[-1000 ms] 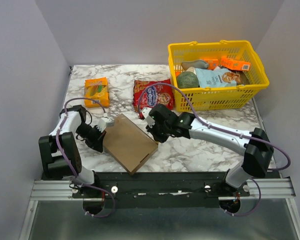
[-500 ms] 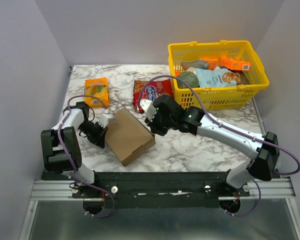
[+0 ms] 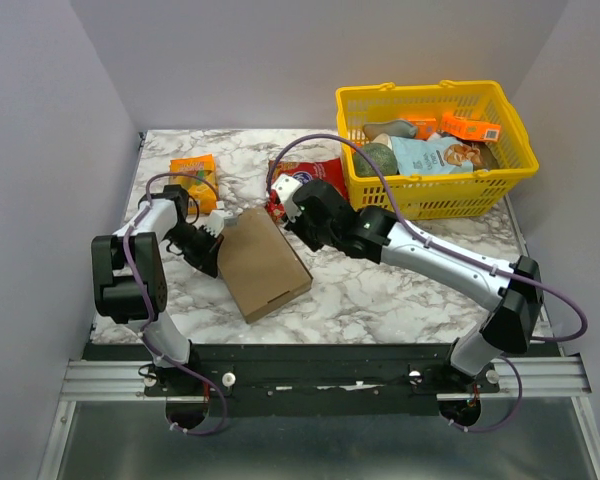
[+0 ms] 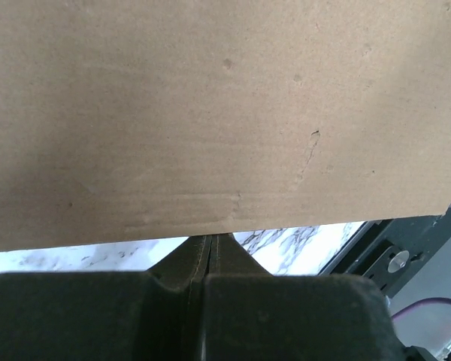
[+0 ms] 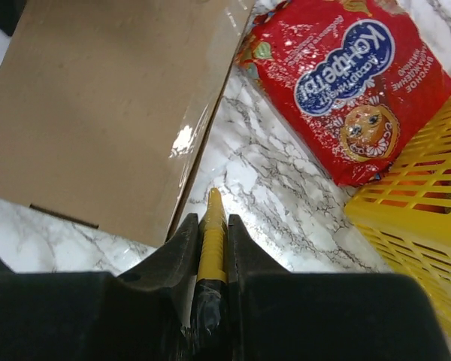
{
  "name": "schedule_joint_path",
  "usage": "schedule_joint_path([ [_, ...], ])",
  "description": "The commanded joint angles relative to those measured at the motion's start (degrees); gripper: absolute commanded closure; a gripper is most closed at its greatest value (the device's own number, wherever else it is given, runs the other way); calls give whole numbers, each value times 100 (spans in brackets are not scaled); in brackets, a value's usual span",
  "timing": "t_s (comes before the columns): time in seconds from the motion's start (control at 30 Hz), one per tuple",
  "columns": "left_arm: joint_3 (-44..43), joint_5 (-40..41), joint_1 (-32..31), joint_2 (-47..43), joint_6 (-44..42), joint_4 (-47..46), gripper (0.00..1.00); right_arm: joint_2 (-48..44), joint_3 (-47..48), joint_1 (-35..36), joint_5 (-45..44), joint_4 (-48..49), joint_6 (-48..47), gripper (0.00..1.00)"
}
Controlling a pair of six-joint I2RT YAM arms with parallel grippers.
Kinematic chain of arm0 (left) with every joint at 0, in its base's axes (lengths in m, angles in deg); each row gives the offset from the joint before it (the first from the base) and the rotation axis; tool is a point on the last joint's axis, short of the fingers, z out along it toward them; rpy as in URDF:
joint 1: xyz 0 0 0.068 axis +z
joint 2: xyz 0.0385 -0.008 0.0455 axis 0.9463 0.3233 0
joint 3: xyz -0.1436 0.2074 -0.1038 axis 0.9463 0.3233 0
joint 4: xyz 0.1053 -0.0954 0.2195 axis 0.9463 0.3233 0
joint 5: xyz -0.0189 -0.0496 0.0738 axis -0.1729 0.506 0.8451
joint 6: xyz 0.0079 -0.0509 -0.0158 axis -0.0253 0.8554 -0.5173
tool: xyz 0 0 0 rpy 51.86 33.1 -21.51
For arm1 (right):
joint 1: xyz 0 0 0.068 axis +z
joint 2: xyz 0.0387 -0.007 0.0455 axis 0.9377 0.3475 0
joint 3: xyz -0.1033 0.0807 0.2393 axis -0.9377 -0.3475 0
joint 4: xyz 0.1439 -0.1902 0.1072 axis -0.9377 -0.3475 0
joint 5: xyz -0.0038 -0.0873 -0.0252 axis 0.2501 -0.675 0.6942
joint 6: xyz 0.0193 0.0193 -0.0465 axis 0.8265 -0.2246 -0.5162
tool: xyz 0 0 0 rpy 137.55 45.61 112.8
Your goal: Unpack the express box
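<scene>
Right gripper pinches a yellow tool beside the express box.
Likely light, stiff; grip the edge just left.

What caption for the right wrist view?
Right tool, shut on a thin yellow implement, its tip beside the express box's edge; red snack bag beyond.

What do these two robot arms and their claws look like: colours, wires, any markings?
Both arms have white tubular links joined by black joints. The left arm and right arm each carry a thin purple cable looping outside. The left gripper and right gripper are matte black with two flat fingers. No markings are legible.
</scene>
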Motion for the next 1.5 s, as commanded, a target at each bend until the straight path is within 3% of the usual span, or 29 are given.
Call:
schedule_joint_path([
  [0.0,-35,-136,-91,-2,278,-38,98,157,82,34,-890,383,97,100],
  [0.07,9,49,-82,-10,462,-125,99,184,-199,8,-1075,490,-323,99],
  [0.3,-403,726,-82,-2,928,-275,100,131,-1579,-37,-418,1008,-862,100],
  [0.53,-1272,789,-91,639,1174,-495,100,482,-1255,-37,268,939,-959,100],
  [0.67,-1731,701,-231,1008,1175,-547,100,527,-1000,34,1269,518,-923,100],
  [0.9,-2258,165,-819,1518,1078,-644,100,281,-938,727,3104,-79,-1231,100],
  [1.0,-2443,-257,-1197,1475,938,-662,99,307,-780,974,3423,-151,-1170,99],
  [1.13,-2154,-241,-1322,879,1007,-1012,99,298,-464,966,2688,-318,-1265,100],
  [1.23,-1471,111,-989,62,1095,-1233,98,79,-305,607,2221,-406,-1486,100],
  [1.33,-1178,77,-330,-677,1009,-769,98,-106,-226,-25,1966,-406,-1529,100],
  [1.47,-617,-2,365,-1486,-149,713,97,-10,-287,-589,1342,15,-1863,100],
])
